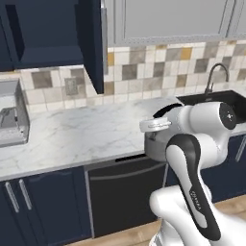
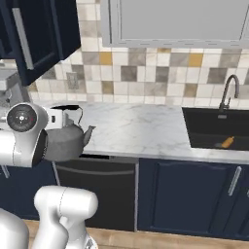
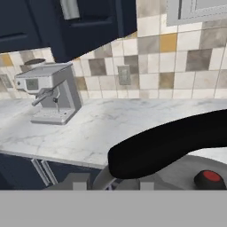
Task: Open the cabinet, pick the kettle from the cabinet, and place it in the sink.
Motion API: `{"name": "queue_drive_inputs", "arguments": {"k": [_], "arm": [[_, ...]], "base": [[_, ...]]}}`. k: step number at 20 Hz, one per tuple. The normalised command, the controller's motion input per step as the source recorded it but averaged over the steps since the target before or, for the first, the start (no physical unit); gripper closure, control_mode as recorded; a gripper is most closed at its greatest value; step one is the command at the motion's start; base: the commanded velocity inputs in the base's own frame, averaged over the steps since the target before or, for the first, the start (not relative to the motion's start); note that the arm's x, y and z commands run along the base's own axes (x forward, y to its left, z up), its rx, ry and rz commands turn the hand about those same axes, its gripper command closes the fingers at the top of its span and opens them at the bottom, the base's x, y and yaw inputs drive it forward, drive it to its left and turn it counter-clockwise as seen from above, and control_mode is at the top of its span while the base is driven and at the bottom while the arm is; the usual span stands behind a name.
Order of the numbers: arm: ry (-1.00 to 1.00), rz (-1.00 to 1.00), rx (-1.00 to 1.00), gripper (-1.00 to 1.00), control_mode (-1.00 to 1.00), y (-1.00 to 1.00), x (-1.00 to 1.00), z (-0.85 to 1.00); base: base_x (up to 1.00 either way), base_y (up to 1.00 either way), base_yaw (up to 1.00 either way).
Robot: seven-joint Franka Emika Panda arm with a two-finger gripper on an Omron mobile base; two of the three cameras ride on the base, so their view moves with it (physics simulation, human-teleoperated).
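The tool [image 3: 111, 179] pinches the black arched handle of the kettle [image 2: 65, 141], which hangs at the table's front edge, just above the dark dishwasher front. The sink [image 2: 216, 127] lies well off toward the table's right end, so the carry likely runs rightward along that edge.

Bare marble counter [image 2: 141, 129] lies open toward the sink [image 2: 214, 127]; only its faucet [image 2: 228, 92] stands up.

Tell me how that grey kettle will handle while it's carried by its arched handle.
The kettle looks like rigid metal, so it should not flex. Hung from its black handle, it may swing or tilt toward the spout. Its rounded body could probably rock if it lands unevenly in the sink.
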Motion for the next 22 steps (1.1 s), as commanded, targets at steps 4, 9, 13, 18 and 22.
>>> {"name": "queue_drive_inputs", "arguments": {"k": [4,9,13,18,22], "arm": [[0.0,0.0,0.0,1.0,1.0,0.0,0.0,0.0],[0.0,0.0,0.0,1.0,1.0,0.0,0.0,0.0],[0.0,0.0,0.0,1.0,1.0,0.0,0.0,0.0],[0.0,0.0,0.0,1.0,1.0,0.0,0.0,0.0],[0.0,0.0,0.0,1.0,1.0,0.0,0.0,0.0]], "base": [[0.0,-0.68,0.0],[0.0,-0.69,0.0],[0.0,-0.68,0.0],[0.06,-0.68,0.0],[0.08,-0.67,0.0]]}}
